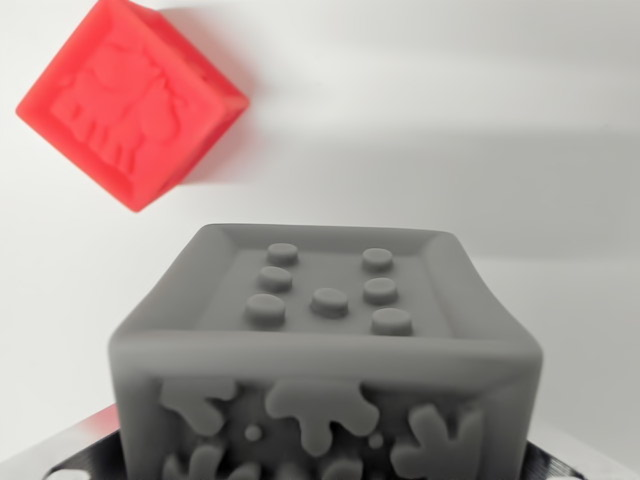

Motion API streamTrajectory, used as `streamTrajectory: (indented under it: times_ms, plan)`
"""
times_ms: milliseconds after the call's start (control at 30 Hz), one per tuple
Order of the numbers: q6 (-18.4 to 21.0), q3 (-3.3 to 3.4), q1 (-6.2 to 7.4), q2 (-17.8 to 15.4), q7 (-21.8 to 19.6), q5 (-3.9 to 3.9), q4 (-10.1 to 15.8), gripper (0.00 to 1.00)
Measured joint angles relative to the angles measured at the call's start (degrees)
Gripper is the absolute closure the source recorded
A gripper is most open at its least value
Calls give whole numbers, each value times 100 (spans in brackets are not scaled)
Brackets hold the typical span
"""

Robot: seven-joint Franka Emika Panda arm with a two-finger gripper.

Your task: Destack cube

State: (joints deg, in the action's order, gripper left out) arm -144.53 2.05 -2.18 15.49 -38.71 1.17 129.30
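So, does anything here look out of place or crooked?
Nothing looks damaged. The red rubbery cube with a raised picture lies alone at the wrist view's upper left, turned diagonally to the grey rubbery cube with seven raised dots that fills the foreground. Tool state unclear.

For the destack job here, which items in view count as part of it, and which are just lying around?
Part of the job:
- grey cube, close to the camera, seven raised dots on its top face
- red cube, apart on the white surface, at the wrist view's upper left

Just lying about:
- nothing else is visible; the jaws cannot be made out
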Motion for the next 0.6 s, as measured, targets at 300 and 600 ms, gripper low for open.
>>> streamTrajectory:
  times_ms: [300,600]
  plan:
    - [-62,0,-76,-16,449,0,84,100]
    - [-119,1,-141,-32,872,0,154,100]
